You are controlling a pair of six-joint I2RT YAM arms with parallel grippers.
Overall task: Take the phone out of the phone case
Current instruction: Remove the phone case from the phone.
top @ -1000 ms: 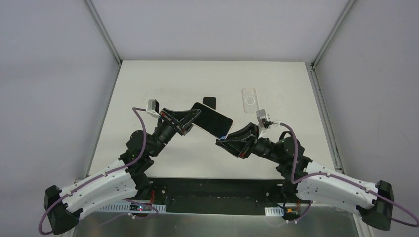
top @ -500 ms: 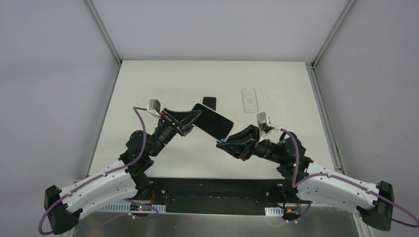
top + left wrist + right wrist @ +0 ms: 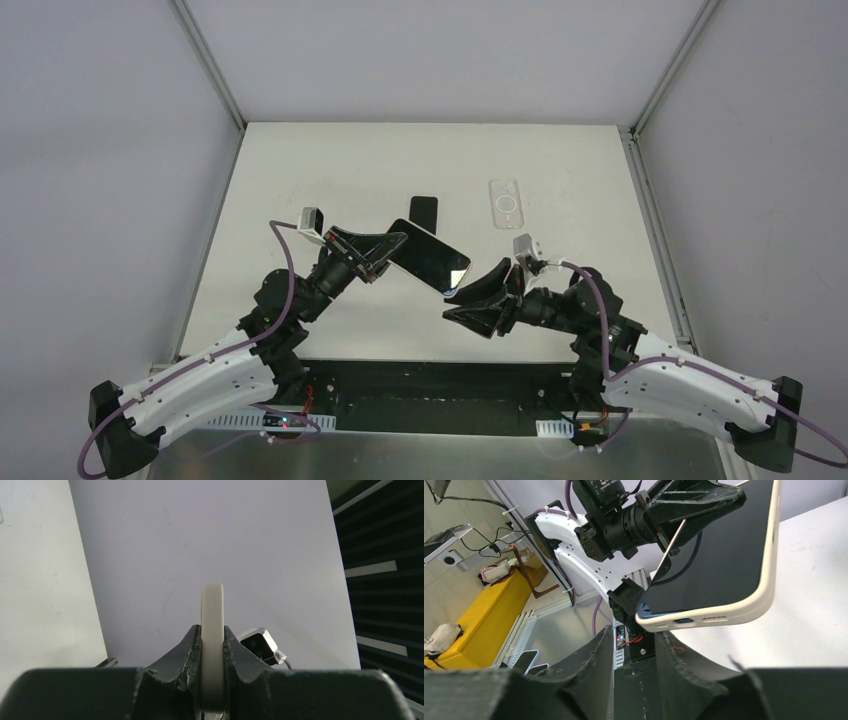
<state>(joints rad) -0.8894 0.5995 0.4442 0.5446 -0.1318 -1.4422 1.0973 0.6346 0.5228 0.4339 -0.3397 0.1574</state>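
White table point(image 3: 300, 180), grey walls, metal rails at the sides. 2 arms, 2 grippers. Left gripper point(image 3: 390, 252) is clenched on the phone case point(image 3: 408, 240), holding it w/ the phone point(image 3: 432, 258) inside, up off the table and tilted, roughly mid-table. Behind it on the table lie 1 dark flat slab point(image 3: 424, 209) and, further right, 1 clear case point(image 3: 506, 203), both well apart from the arms. Right gripper point(image 3: 447, 303) sits just below the phone's lower corner, jaws apart, gripping nothing. Left wrist view shows only the cream case edge point(image 3: 212, 610) pinched between its fingers point(image 3: 187, 647). Right wrist view shows the dark screen point(image 3: 719, 550), the bottom port, and a yellow bench point(image 3: 484, 615) off the table.
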